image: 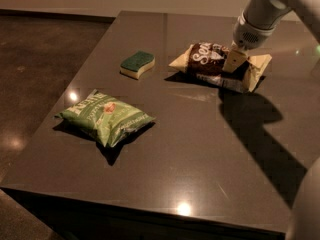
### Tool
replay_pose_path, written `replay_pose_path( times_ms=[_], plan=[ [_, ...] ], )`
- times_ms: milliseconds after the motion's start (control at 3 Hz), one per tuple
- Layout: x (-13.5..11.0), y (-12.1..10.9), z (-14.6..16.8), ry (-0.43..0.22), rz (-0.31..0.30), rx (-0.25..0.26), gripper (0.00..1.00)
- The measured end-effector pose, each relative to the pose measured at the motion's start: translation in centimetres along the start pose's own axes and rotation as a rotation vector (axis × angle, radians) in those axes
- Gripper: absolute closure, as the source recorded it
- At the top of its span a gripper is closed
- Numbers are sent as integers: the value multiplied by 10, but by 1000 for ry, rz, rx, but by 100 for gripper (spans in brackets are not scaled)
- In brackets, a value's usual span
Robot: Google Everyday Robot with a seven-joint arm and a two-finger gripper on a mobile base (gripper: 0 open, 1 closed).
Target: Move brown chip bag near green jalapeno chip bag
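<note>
The brown chip bag (207, 59) lies at the far right of the dark table, its cream-tan ends pointing left and right. My gripper (234, 62) comes down from the upper right and sits on the right half of this bag, hiding part of it. The green jalapeno chip bag (106, 116) lies flat near the table's front left, well apart from the brown bag.
A small yellow sponge with a green top (137, 64) lies between the two bags, toward the back left. The dark table (200, 149) has its left edge next to the green bag. My arm casts a broad shadow on the right side.
</note>
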State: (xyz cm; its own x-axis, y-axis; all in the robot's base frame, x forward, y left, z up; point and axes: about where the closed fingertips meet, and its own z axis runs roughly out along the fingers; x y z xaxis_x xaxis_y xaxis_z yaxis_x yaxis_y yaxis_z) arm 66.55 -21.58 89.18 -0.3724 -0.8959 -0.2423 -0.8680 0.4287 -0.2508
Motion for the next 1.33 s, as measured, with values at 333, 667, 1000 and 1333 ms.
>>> replay_pose_path(
  times_ms=[333,667,1000,1333],
  plan=[
    [-6,10,-9,-13,-40,-2,84],
    [-13,30,-28,-43,-109,-12,100],
    [-19,55,-53,-82,-212,-39,100],
    [-24,83,-75,-134,-309,-90,100]
  ],
)
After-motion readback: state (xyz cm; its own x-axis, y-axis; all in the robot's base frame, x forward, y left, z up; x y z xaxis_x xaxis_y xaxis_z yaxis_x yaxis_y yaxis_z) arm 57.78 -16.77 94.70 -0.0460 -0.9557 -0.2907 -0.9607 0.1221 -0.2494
